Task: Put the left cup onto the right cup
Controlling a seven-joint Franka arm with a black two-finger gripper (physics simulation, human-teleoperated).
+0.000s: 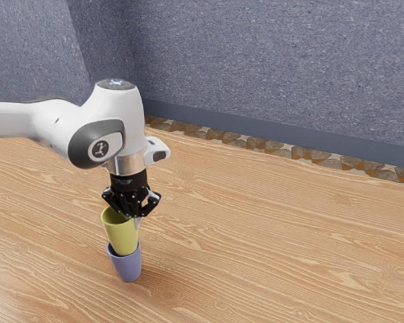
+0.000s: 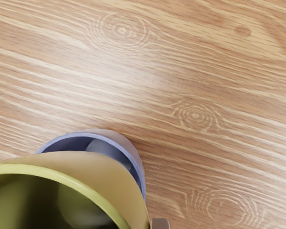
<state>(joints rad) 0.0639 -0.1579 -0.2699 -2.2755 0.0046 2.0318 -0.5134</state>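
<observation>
Down near the front of the desk [image 1: 276, 235], the yellow-green cup [image 1: 121, 232] sits with its base inside the purple cup [image 1: 126, 266]. Its mouth is up and its long axis tips a bit toward the exterior view's left. The pincer [image 1: 130, 207] is clamped on its rim wall. It looks light, stiff and kinda slick to me, so the rim's the sensible place to hold.

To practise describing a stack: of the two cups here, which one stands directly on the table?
The lavender cup: it stands on the wooden table, while the yellow-green cup rests tilted inside it, just under the gripper.
</observation>
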